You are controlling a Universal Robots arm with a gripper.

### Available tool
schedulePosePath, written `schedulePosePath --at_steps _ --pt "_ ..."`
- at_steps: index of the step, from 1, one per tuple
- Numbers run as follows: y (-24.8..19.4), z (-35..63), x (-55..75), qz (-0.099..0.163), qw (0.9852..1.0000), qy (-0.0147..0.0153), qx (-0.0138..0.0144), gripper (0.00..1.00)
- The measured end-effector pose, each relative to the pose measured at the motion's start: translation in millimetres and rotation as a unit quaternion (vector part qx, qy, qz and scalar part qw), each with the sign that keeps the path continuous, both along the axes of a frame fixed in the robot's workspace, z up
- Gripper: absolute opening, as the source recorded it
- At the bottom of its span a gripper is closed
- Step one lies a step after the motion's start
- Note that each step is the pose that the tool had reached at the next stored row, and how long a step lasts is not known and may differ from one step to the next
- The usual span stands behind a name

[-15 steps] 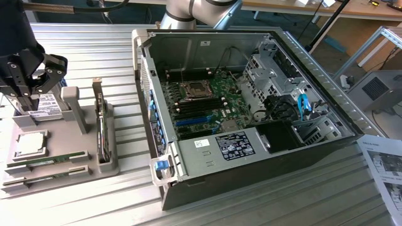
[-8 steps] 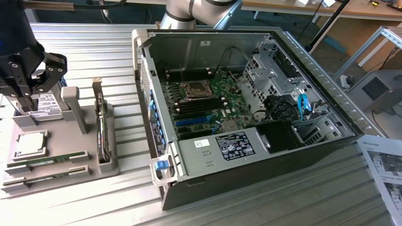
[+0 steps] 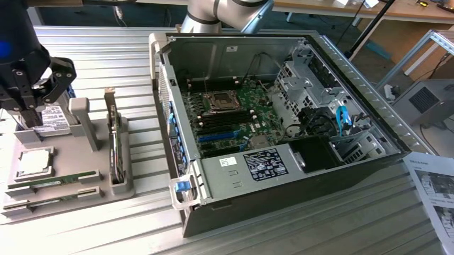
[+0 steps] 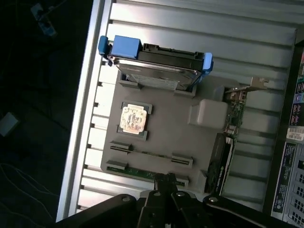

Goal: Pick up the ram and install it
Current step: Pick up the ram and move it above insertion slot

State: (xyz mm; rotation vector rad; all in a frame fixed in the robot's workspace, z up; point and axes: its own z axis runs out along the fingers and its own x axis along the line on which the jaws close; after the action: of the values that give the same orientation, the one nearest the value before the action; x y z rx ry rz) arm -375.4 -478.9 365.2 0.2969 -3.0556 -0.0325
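Observation:
Two thin green ram sticks lie side by side in slots of a grey holder tray [image 3: 71, 204]: one ram stick [image 3: 53, 180] nearer the tray's middle, its twin [image 3: 50, 201] at the tray's edge. I cannot tell which is the task's. In the wrist view they are the inner stick [image 4: 152, 155] and the outer stick [image 4: 140, 172]. My black gripper [image 3: 30, 118] hangs high above the tray at the exterior view's left, shut and holding nothing. In the wrist view its tips [image 4: 165, 182] show just beside the outer stick.
The tray also holds a hard drive with blue clips [image 4: 156, 66], a square processor chip [image 3: 34, 162] and an upright card [image 3: 114, 146]. At the exterior view's right stands the open computer case [image 3: 341, 69], its motherboard [image 3: 237, 114] exposed. Paper sheets [image 3: 433, 186] lie beside it.

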Motion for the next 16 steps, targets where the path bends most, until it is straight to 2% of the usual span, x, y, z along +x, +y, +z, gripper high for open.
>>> schedulePosePath --at_steps 3,7,12,16 --pt "0.0 -0.2 0.0 0.025 0.9997 0.0 0.0 0.11" --pt "0.0 -0.5 0.0 0.06 0.9982 0.0 0.0 0.11" --pt "0.0 -1.2 0.0 0.104 0.9946 0.0 0.0 0.11" --pt "0.0 -1.6 0.0 0.133 0.9911 0.0001 -0.0001 0.11"
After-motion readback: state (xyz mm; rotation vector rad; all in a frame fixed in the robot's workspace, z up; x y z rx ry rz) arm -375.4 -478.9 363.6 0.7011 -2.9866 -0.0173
